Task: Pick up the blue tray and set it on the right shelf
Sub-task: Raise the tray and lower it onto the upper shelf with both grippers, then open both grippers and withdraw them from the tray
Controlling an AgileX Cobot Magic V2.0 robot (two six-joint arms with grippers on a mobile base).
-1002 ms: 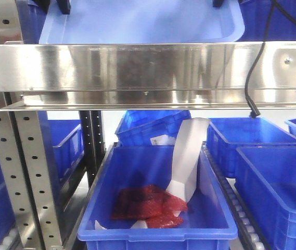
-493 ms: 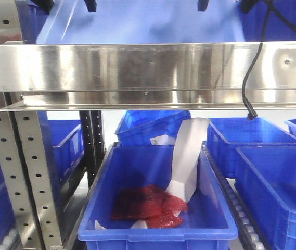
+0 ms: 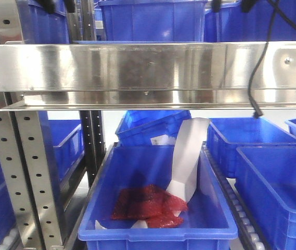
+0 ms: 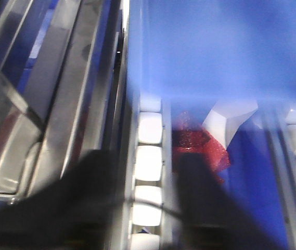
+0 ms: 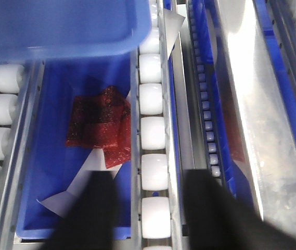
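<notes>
Red packets (image 3: 146,206) and white paper (image 3: 188,159) in deep blue bin (image 3: 158,234)

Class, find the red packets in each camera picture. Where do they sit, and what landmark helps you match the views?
Front view: red packets lie low centre, inside the deep blue bin.
Left wrist view: red packets sit centre-right, blurred.
Right wrist view: red packets sit left of centre.
Shared landmark: the white rollers running beside the bin.
</notes>
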